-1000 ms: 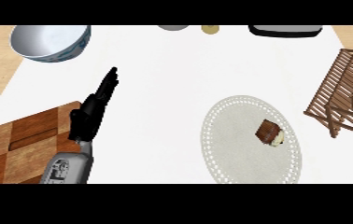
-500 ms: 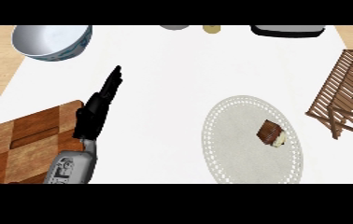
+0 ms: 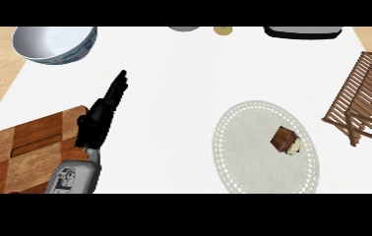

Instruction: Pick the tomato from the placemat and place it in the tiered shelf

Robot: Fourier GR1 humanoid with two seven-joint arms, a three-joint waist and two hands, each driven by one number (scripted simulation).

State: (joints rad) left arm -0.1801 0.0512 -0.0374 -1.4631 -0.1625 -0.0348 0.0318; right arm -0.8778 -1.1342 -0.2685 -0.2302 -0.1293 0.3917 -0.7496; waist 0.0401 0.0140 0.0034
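The left robot hand (image 3: 102,114) lies flat, fingers straight and holding nothing. It points away from the board (image 3: 33,146), well apart from the placemat (image 3: 240,146).

My left hand (image 3: 102,113) lay over the white counter (image 3: 181,73), fingers straight and pointing away from me, just right of the brown wooden cutting board (image 3: 36,144) at the near left edge. Beyond the hand, at the far left corner, stood the round blue-and-white bowl (image 3: 54,43). To the right lay the pale oval woven placemat (image 3: 251,132), and on its right part rested a small brown and cream block (image 3: 286,140). Right of the placemat, at the edge, stood the brown slatted wooden tiered shelf (image 3: 354,100).
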